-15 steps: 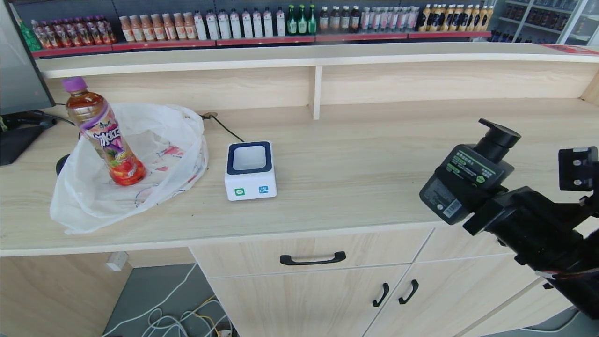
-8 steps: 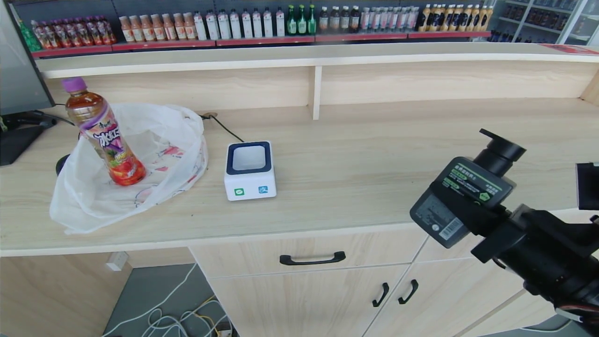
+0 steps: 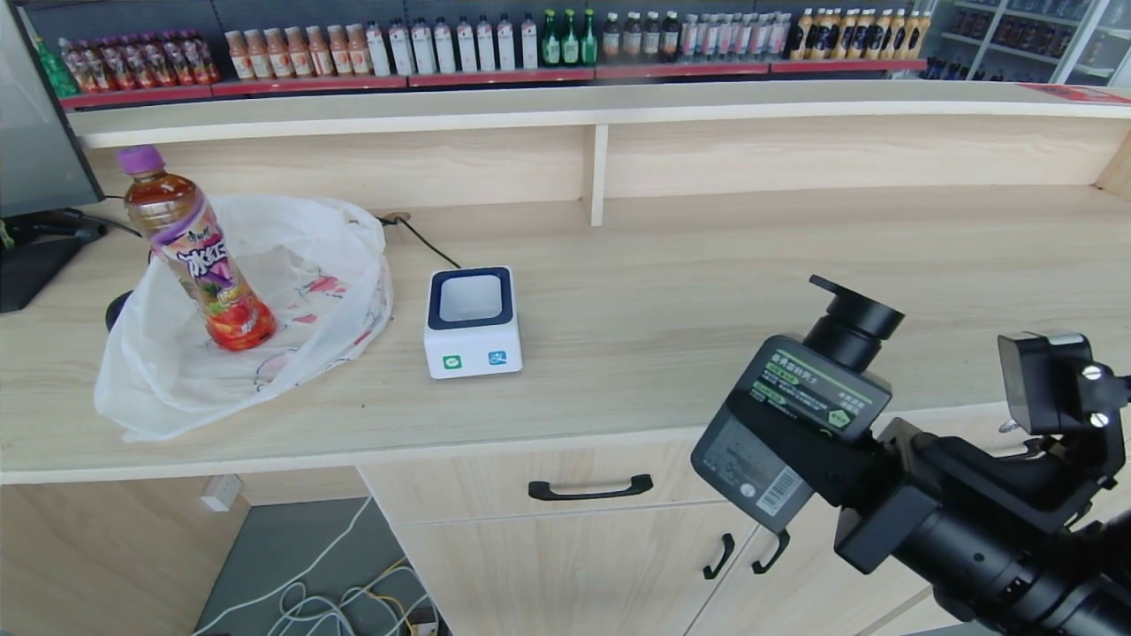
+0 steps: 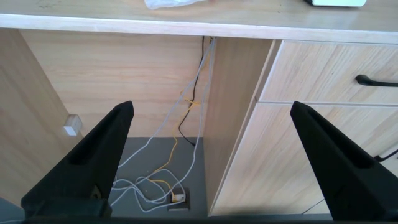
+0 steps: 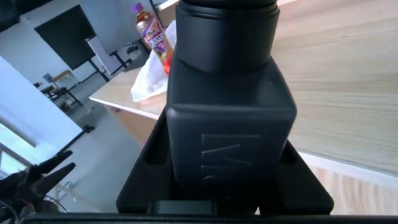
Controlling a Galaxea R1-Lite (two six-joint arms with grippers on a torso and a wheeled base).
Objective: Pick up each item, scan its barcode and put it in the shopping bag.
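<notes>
Right wrist view: my right gripper [image 5: 224, 180] is clamping the dark bottle [image 5: 230, 106]. The jaws are closed on its square body, with the wide cap pointing up, across the way they point.

- From the head camera, the bottle [image 3: 800, 415] is hanging off the near edge of the counter [image 3: 671, 300], tilted. Its long axis is running up and across the jaws, cap end highest.
- The barcode [image 3: 778, 490] is sitting on the panel turned out to the left of the jaws, not downward.
- The left gripper [image 4: 211, 106] is hanging above counter level, facing the cabinet front. Its jaws are spread wide and gripping nothing.

Key relation: the scanner [image 3: 473, 322] is lying ahead of the right jaws and well off to their left, window facing up. I am judging that the barcode panel needs carrying leftward and rolling down over that window. The right arm is doing this, since it has the item.

Farther left of the jaws, beyond the scanner, the shopping bag [image 3: 336, 238] is lying open, with a tea bottle [image 3: 199, 256] standing upright in it.

Count:
- one dark bottle
- one scanner
- one bag
- one tea bottle bagged
</notes>
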